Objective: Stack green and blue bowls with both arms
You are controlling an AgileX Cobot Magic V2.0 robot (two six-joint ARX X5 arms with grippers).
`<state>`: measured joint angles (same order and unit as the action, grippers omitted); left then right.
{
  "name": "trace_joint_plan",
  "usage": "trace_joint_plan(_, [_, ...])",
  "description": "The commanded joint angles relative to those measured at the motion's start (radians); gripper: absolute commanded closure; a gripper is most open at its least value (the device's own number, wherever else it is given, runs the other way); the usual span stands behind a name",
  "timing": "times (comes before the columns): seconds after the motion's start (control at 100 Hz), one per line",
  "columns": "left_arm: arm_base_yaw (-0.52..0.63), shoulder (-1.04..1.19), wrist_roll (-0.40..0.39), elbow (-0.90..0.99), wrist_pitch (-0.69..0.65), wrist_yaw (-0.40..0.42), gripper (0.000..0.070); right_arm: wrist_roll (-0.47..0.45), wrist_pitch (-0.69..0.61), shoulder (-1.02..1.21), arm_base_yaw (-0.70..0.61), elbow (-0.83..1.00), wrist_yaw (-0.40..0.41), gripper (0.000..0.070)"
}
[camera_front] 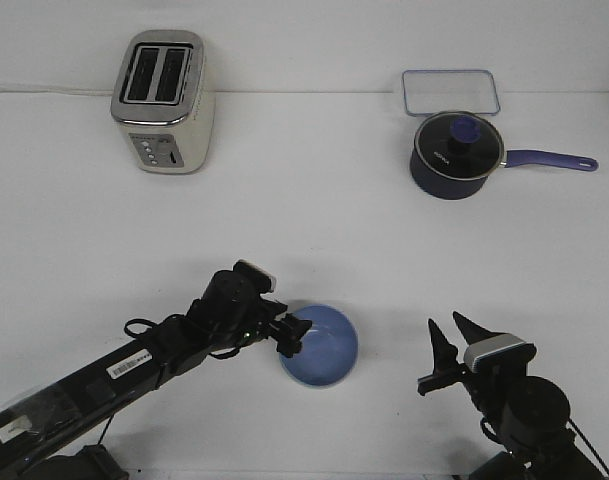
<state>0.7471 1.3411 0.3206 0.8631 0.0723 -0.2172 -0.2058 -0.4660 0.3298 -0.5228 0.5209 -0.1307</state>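
Observation:
The blue bowl [324, 348] sits low in the front view, slightly right of centre. My left gripper [292, 334] reaches in from the left. Its fingers straddle the bowl's left rim and are opening. To the right of the bowl, with a gap of bare table between, my right gripper [456, 335] points forward. Its two fingers are spread and hold nothing. The green bowl is out of view.
A cream toaster [164, 103] stands at the back left. A dark navy saucepan [456, 153] with a purple-blue handle pointing right stands at the back right, and a clear rectangular lid or tray [451, 91] lies behind it. The white table [314, 230] stretches between them.

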Motion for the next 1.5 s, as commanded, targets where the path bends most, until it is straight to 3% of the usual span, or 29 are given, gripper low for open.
trace_joint_plan(0.0, [-0.008, -0.008, 0.0, 0.024, -0.006, 0.021, 0.0239, 0.005, 0.007, 0.005, -0.006, 0.007, 0.0, 0.0423])
trace_joint_plan(0.1, [-0.043, -0.05, -0.024, 0.028, -0.005, 0.087, 0.0239, 0.005, 0.007, 0.005, -0.006, 0.007, -0.002, 0.0423])
trace_joint_plan(0.23, [-0.116, -0.151, -0.085, 0.028, 0.025, 0.23, 0.0268, 0.005, 0.008, 0.005, -0.006, 0.007, -0.006, 0.0423])
trace_joint_plan(0.31, [-0.171, -0.223, -0.126, 0.028, 0.053, 0.302, 0.0433, 0.005, 0.008, 0.005, -0.006, 0.007, -0.009, 0.0423])
trace_joint_plan(0.39, [-0.232, -0.299, -0.178, 0.028, 0.087, 0.327, 0.07, 0.005, 0.008, 0.005, -0.006, 0.007, -0.012, 0.0429])
trace_joint_plan(0.46, [-0.288, -0.365, -0.207, 0.028, 0.121, 0.328, 0.0688, 0.005, 0.008, 0.005, -0.006, 0.007, -0.023, 0.049])
trace_joint_plan(0.54, [-0.347, -0.439, -0.209, 0.027, 0.176, 0.331, 0.0688, 0.005, 0.009, 0.004, -0.006, 0.007, -0.027, 0.07])
trace_joint_plan(0.71, [-0.426, -0.639, -0.244, -0.036, 0.223, 0.38, 0.0688, 0.005, 0.008, -0.052, -0.008, 0.005, -0.028, 0.07])
trace_joint_plan(0.88, [-0.467, -0.94, -0.301, -0.266, 0.101, 0.383, 0.0688, 0.005, 0.063, -0.206, -0.008, -0.049, -0.052, 0.07])
trace_joint_plan(1.05, [-0.487, -1.188, -0.271, -0.421, 0.039, 0.383, 0.0688, -0.007, 0.076, -0.293, -0.008, -0.089, -0.099, 0.07])
trace_joint_plan(1.49, [-0.487, -1.286, -0.268, -0.426, 0.06, 0.382, 0.0685, -0.006, 0.077, -0.296, -0.008, -0.088, -0.106, 0.07])
